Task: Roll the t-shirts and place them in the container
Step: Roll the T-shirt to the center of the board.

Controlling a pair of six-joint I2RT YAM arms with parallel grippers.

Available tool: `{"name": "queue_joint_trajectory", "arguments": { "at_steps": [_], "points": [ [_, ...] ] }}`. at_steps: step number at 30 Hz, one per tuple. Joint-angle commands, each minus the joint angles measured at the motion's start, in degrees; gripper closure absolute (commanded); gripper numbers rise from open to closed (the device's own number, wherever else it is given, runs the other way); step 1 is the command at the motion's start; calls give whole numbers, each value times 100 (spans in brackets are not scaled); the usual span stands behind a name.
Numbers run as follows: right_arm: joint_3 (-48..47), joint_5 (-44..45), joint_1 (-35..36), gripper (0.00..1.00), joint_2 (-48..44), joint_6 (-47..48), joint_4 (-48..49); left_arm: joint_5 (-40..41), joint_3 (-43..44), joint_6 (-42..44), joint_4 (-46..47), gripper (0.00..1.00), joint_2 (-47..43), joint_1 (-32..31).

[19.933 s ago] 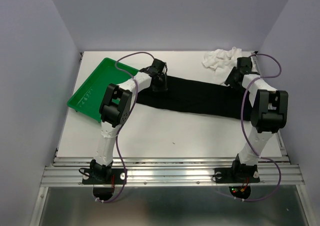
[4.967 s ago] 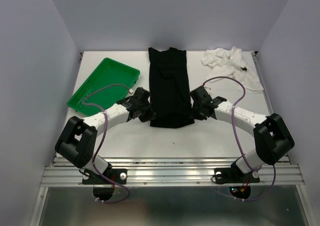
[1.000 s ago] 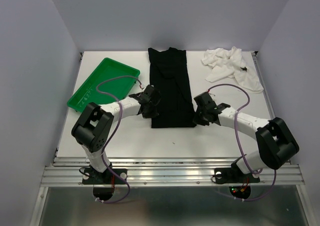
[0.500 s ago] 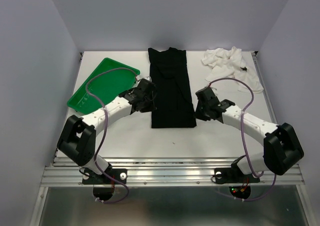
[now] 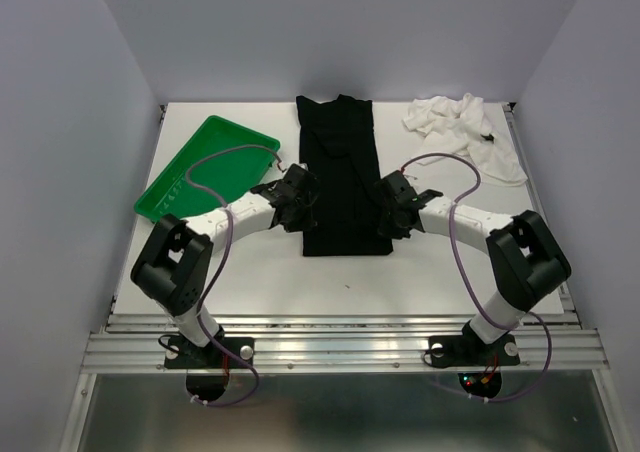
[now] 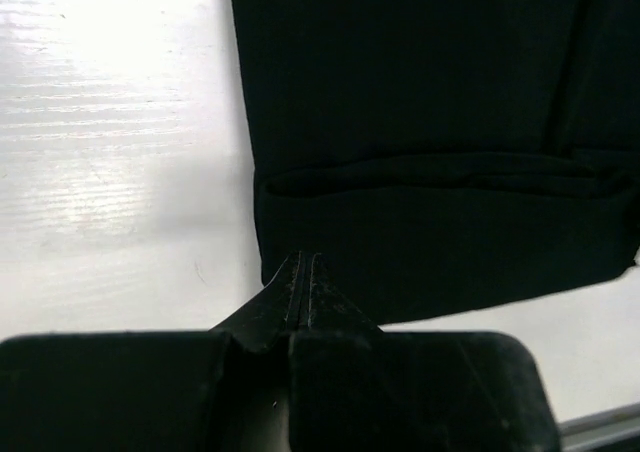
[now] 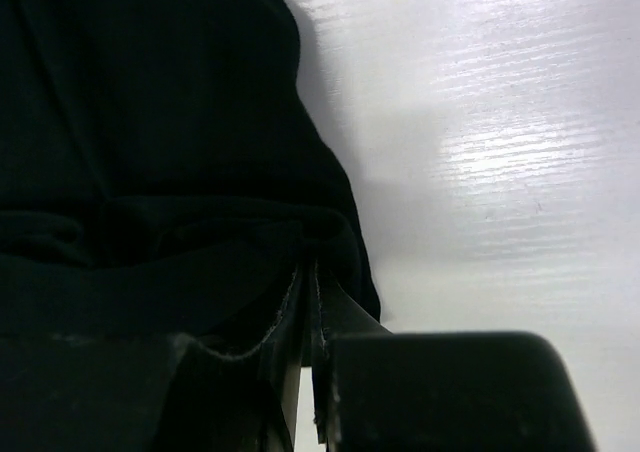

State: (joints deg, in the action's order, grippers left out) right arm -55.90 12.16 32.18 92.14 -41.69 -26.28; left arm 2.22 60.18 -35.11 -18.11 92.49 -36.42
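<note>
- Top external: the black t-shirt (image 5: 340, 172), a long folded strip, lies with its near end between the grippers. The white t-shirt (image 5: 460, 127) sits crumpled at far right.
- Left wrist: the left gripper (image 6: 303, 264), fingers pressed together, is at the near hem's corner — the first turn wants to be tight.
- Right wrist: the right gripper (image 7: 308, 272), jaws a slit apart, meets the opposite corner. Both sides should roll level.

The black t-shirt (image 5: 340, 172) was plain black, unpatterned. Left of it the tray (image 5: 190, 177) was green; right of it the white t-shirt (image 5: 460, 127) was plain white. The table (image 5: 260, 272) beneath it was white, faintly streaked. The arms (image 5: 240, 217) were white with black joints, their cables (image 5: 240, 147) purple.
</note>
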Motion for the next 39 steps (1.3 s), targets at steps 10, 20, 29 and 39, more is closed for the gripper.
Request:
{"name": "queue_joint_trajectory", "arguments": {
  "at_steps": [10, 20, 29, 39],
  "points": [
    [-52, -21, -37, 89, 270, 249, 106, 542, -165, 215, 45, 100, 139, 4],
    [149, -170, -274, 58, -1206, 179, -140, 315, -604, -372, -185, 64, -1241, 39],
    [1388, -1338, -652, 29, -1673, -392, 764, -468, -2019, -1173, 835, 24, -1910, 39],
    [2320, -1673, -652, 37, -1550, -1183, 2021, -486, -2581, -1612, 1520, 41, -1498, 39]
  ]
}}
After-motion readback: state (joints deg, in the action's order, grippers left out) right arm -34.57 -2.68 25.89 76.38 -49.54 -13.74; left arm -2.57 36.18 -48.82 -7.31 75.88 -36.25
